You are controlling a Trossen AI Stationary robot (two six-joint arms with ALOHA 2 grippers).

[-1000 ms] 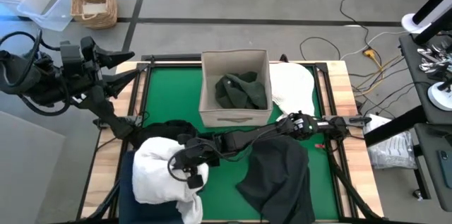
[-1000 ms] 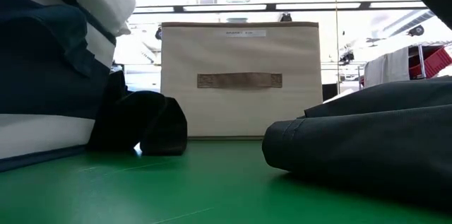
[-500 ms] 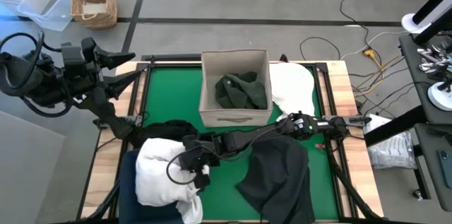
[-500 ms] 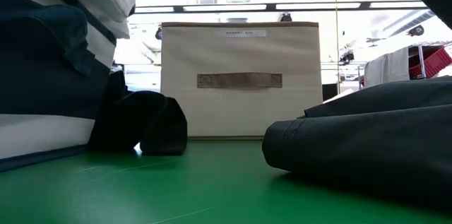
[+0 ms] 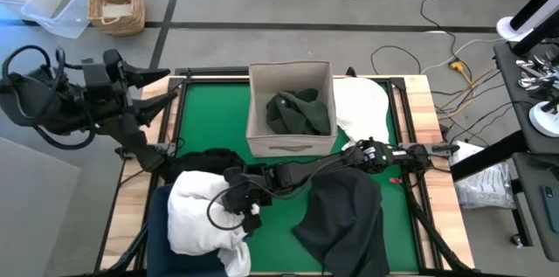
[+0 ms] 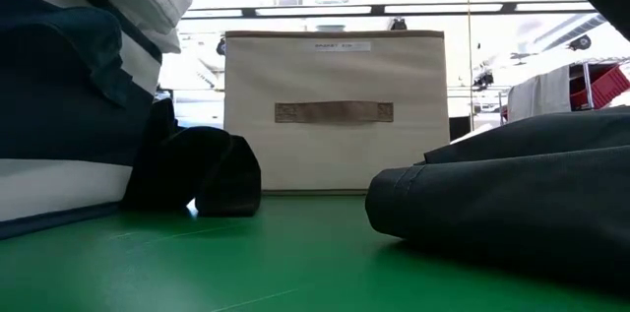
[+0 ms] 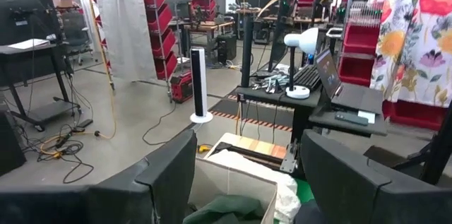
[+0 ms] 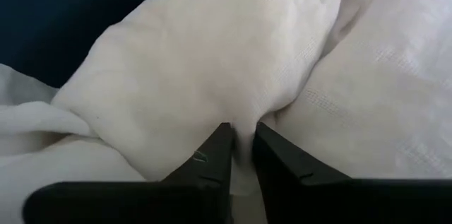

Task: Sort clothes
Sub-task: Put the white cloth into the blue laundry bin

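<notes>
The right gripper [image 8: 240, 155] pinches a fold of the white garment [image 5: 199, 216] over the navy bin [image 5: 157, 225], fingers nearly closed, perhaps loosening. The left gripper [image 7: 247, 174] hovers partly open, empty.

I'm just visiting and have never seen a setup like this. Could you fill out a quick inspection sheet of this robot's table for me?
Surface: green mat on a wood-edged table.
Job's things: white pile in the navy bin; dark green garment in the beige box; charcoal garment and black garment on the mat; white garment beside the box.
Clutter: nothing seen on the mat.
Grippers: right gripper pinching a fold of the white pile; left gripper open, raised off the table's far left corner.
Cables: loose cords on the floor.
Surroundings: wicker basket, plastic tub, workshop shelving.
</notes>
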